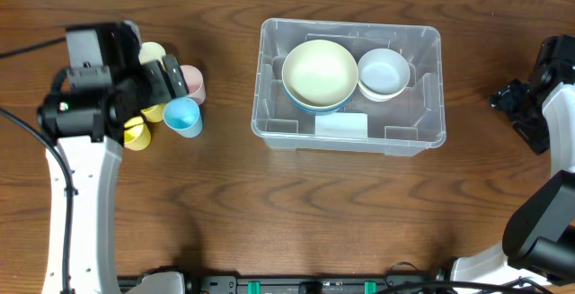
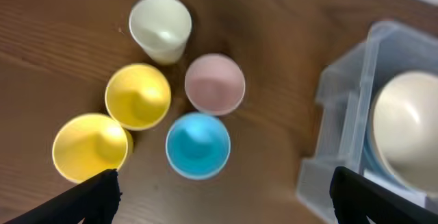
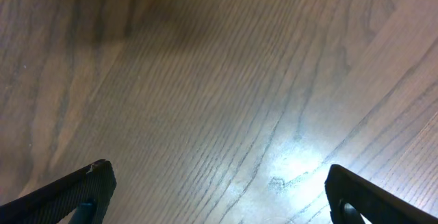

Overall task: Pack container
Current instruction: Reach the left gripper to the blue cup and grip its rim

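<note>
The clear plastic container [image 1: 350, 137] stands at table centre. It holds a cream bowl [image 1: 319, 71] stacked on a blue bowl, and a white bowl [image 1: 384, 72]. Its corner shows in the left wrist view [image 2: 342, 101]. Left of it stand several cups: cream [image 2: 161, 25], pink [image 2: 215, 83], blue [image 2: 198, 145] and two yellow [image 2: 137, 95] [image 2: 89, 146]. My left gripper [image 2: 222, 196] is open and empty, hovering above the cups, nearest the blue one [image 1: 182, 116]. My right gripper [image 3: 219, 196] is open and empty over bare table at the far right [image 1: 521, 105].
A white rectangular label or item [image 1: 341, 125] lies at the container's front wall. The wooden table [image 1: 287, 213] stretches in front of the container. Cables run at the table's left and front edges.
</note>
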Controlling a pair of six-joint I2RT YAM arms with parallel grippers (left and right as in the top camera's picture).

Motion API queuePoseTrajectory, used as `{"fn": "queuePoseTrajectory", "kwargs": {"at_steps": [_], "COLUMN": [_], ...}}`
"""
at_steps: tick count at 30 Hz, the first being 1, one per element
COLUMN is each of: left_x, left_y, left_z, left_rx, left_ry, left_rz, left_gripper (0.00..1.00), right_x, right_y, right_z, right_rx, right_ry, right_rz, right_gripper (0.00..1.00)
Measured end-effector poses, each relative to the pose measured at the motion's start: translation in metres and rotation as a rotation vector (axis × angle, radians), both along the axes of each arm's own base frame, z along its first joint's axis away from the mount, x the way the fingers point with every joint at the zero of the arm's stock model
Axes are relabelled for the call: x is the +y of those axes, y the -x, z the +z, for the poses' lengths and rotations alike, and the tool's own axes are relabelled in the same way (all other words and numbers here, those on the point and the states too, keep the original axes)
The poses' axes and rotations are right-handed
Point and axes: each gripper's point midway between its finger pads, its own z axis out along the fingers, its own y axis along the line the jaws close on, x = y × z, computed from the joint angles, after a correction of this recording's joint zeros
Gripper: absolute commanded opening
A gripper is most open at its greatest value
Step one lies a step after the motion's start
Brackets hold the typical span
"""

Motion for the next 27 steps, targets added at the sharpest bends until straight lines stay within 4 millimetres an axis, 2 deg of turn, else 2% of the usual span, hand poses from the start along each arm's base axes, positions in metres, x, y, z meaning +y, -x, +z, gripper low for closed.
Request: {"fn": "queuePoseTrajectory", "kwargs": {"at_steps": [5,8,15,19,23,27], "left_x": [-0.01,-0.014,-0.018,-0.019,-0.02,-0.024], "left_y": [-0.003,-0.004,-0.005,-0.001,-0.001,-0.004], "left_z": [-0.013,-0.03,-0.09,-0.116,-0.13,-0.134], "left_rx": [0.051,0.113,0.332,0.433,0.475,0.477], "left_ry": [0.063,0.098,0.157,0.17,0.164,0.149], "left_rz": [-0.019,-0.022,0.015,0.03,0.01,-0.027], "left_gripper": [0.98,0.98,0.98,0.98,0.98,0.98], "right_x": [0.0,0.0,0.0,0.0,0.0,0.0], "right_y": [0.0,0.0,0.0,0.0,0.0,0.0], "right_z": [0.0,0.0,0.0,0.0,0.0,0.0], "right_rx": [0.0,0.0,0.0,0.0,0.0,0.0], "right_ry": [0.0,0.0,0.0,0.0,0.0,0.0], "right_rz": [0.0,0.0,0.0,0.0,0.0,0.0], "right_gripper": [0.99,0.99,0.99,0.99,0.99,0.99]}}
